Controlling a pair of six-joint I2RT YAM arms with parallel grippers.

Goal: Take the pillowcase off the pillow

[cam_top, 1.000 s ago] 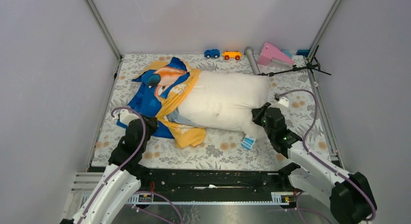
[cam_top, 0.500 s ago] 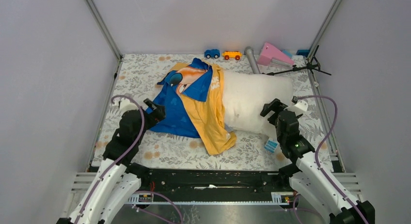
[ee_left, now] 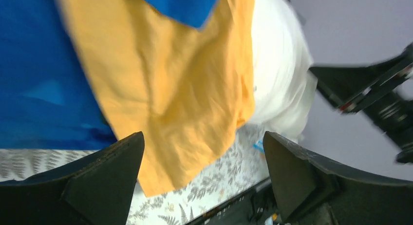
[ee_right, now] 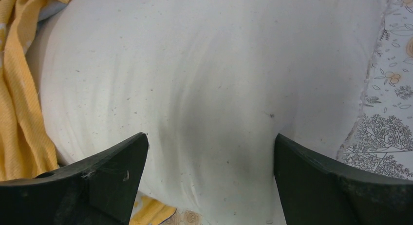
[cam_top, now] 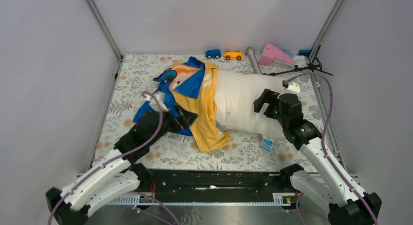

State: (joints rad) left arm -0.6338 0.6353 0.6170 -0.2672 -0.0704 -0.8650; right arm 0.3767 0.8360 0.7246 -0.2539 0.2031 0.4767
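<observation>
The pillow [cam_top: 246,101] lies across the middle of the floral cloth, plump and off-white. The pillowcase [cam_top: 197,101] covers its left end, yellow-orange with a blue cartoon side folded over. My left gripper [cam_top: 187,119] is open at the pillowcase's near edge and holds nothing. In the left wrist view my left gripper [ee_left: 202,137] hovers wide open over the yellow pillowcase [ee_left: 165,79], with the pillow [ee_left: 280,79] beyond. My right gripper [cam_top: 263,104] is open over the pillow's right half. In the right wrist view my right gripper [ee_right: 210,137] frames the bare pillow [ee_right: 209,64], with the pillowcase [ee_right: 19,113] at the left.
Along the back edge stand a blue toy car [cam_top: 213,53], an orange toy car [cam_top: 233,55], a grey tube [cam_top: 253,61], a pink wedge [cam_top: 273,54] and a black tripod [cam_top: 302,68]. A small blue-and-white packet [cam_top: 266,145] lies near the pillow's front right corner.
Both grippers have opened and let go. The pillow and pillowcase slid to the right. My left arm swung right over the pillowcase. My right arm rose over the pillow.
</observation>
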